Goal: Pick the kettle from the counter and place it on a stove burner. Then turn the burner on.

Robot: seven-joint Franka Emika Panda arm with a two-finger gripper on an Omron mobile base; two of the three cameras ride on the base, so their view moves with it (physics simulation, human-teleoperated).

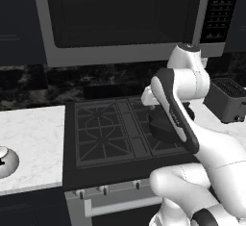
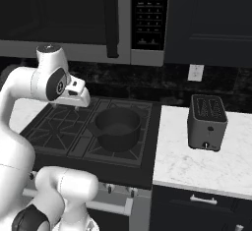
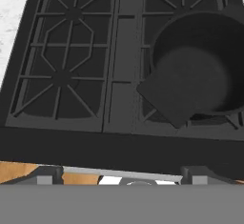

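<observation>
Your claw (image 2: 66, 105) hangs over the cooktop (image 1: 120, 129), jaws spread wide, nothing between them. In the hand view its two tips (image 3: 47, 174) poke up at the bottom edge, well apart, with bare stove front between.

The kettle (image 1: 6, 161) sits far off to the claw's left on the white marble surface (image 1: 31, 143), cut by the left edge of the left base view; you see its pale round body and a bit of black on top. It's well apart from the claw, no contact.

Below the claw, on its left side, lie the open stove burner grates (image 3: 64, 61), two stacked front to back, nothing on them. To the claw's right a wide black pot (image 2: 117, 127) sits on the right-hand grate, its flat handle (image 3: 169, 96) pointing toward the stove front.

Further right of the claw, past the cooktop edge, a dark toaster (image 2: 206, 122) stands upright on the other stretch of marble surface (image 2: 197, 166). Stove knobs (image 1: 103, 190) line the front panel under the claw. A microwave (image 1: 120, 18) hangs above it.
</observation>
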